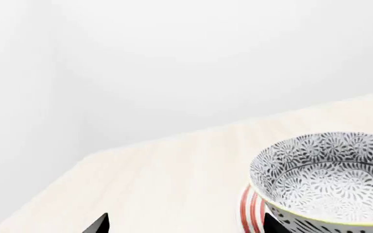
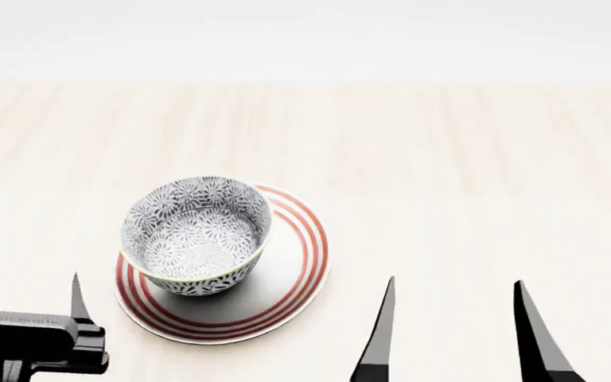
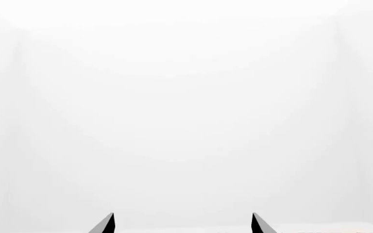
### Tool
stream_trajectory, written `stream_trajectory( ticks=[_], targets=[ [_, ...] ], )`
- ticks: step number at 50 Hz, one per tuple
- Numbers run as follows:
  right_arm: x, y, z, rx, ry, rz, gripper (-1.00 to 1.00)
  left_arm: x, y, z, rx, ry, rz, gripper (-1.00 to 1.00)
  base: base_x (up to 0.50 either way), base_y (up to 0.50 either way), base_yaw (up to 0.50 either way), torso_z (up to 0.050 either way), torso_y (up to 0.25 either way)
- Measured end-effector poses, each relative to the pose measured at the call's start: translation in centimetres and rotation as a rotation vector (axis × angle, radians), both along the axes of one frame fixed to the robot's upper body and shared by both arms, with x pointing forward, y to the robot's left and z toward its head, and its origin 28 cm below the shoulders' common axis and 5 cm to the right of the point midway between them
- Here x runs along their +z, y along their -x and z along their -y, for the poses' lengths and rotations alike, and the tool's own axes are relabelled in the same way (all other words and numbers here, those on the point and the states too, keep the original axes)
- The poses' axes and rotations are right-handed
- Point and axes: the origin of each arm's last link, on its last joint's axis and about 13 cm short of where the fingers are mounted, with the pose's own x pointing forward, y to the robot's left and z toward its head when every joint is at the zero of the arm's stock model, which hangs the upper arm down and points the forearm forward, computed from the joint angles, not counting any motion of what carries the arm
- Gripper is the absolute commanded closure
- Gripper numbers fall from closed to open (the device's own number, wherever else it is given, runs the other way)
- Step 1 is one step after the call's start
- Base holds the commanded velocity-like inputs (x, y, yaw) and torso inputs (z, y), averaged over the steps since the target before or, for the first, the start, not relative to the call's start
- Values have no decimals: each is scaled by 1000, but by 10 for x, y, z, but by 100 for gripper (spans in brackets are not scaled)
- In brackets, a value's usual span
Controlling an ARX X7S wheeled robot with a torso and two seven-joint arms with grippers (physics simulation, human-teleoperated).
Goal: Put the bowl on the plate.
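Bowl: upright on plate, off-centre toward its upper left, left of centre in the head view. Pale surface beneath. Left gripper: lower left corner, beside plate, fingers apart, holding nothing. Right gripper: lower right, clear of plate, fingers wide apart, holding nothing.

The bowl looks like glazed ceramic, smooth and faintly glossy. Under it, the plate has a smooth white sheen. The bench is pale, matt wood grain. The fingers are matt black.
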Motion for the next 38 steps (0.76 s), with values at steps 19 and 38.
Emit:
stream_trajectory(
  ticks=[19,38],
  targets=[
    [-10,-4,-1,-9,14,-26,-100,-14,46,2,93,124,287,-100,0,0,0,0,0],
    [-12,-6,0,-25,18,-28,-100,9,51,-18,269,92,623,-100,0,0,0,0,0]
  ],
)
